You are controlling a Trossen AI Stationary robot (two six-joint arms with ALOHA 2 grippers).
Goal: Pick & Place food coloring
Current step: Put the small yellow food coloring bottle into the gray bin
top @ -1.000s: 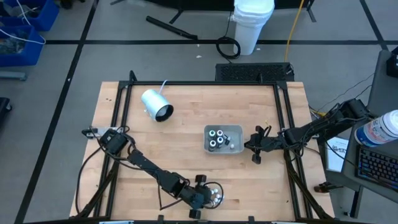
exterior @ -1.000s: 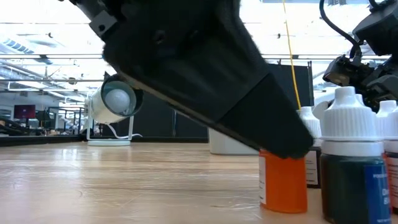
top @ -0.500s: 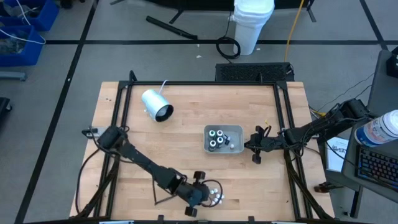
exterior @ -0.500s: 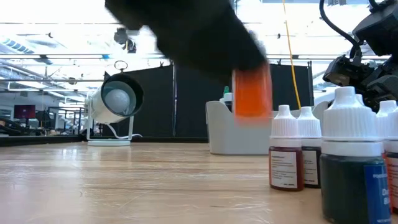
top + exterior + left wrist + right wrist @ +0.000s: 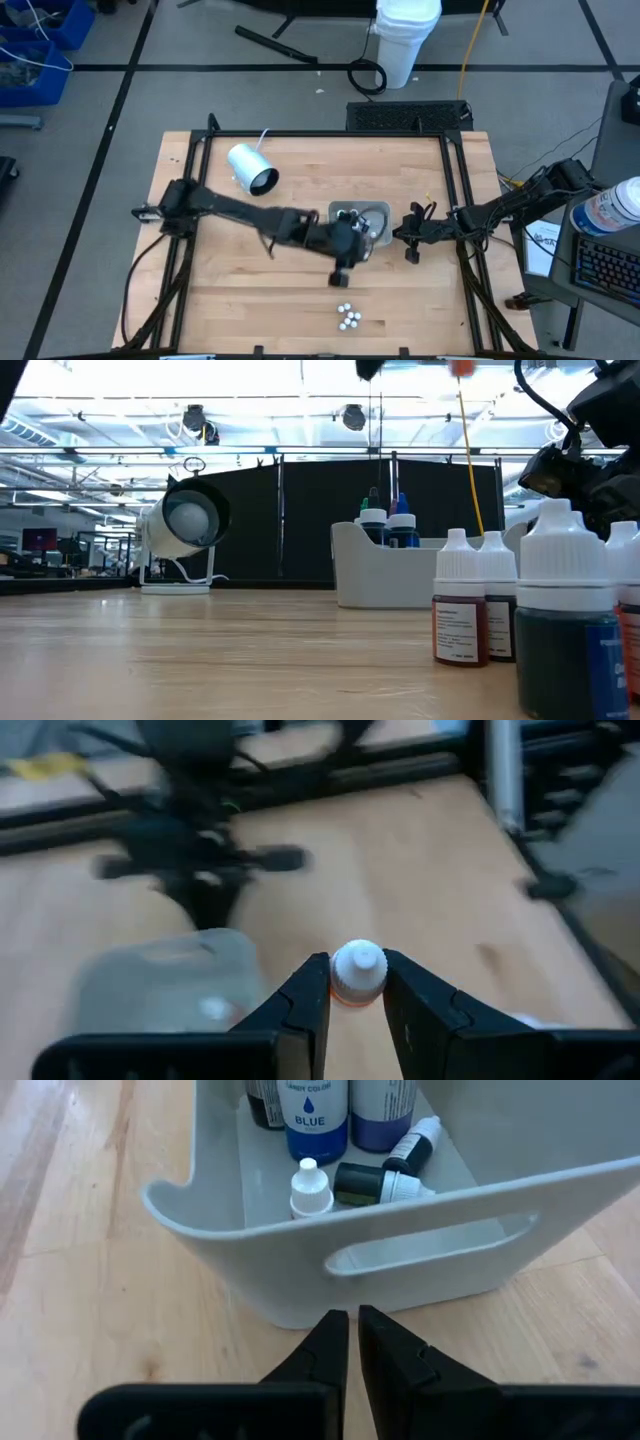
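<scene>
My left gripper (image 5: 358, 244) hovers above the table at the near edge of the grey tray (image 5: 380, 212), shut on an orange food coloring bottle with a white cap (image 5: 357, 967). A sliver of its orange body (image 5: 463, 368) shows at the top of the low view. The tray (image 5: 420, 1230) holds several bottles, some upright and some lying down. More white-capped bottles (image 5: 348, 316) stand in a cluster on the table near its front edge. My right gripper (image 5: 353, 1330) is shut and stays just to the right of the tray. My left gripper pinches the orange bottle between its two fingers (image 5: 308, 995), just under the white cap, at the top of the orange body (image 5: 344, 999). The fingers slant downward. The bottle is lifted clear of the table, and its cap points up toward the wrist camera.
A big white cylinder (image 5: 251, 168) with a dark mouth lies at the far left of the table. Black frame rails (image 5: 325, 134) run along the table's edges. Bare wood lies between the tray and the front cluster of bottles (image 5: 462, 622).
My left gripper has risen from the bottle cluster at the table's near edge and swung toward the far edge, up to the tray. It has carried the orange bottle with it, so the bottle is now lifted clear of the table.
</scene>
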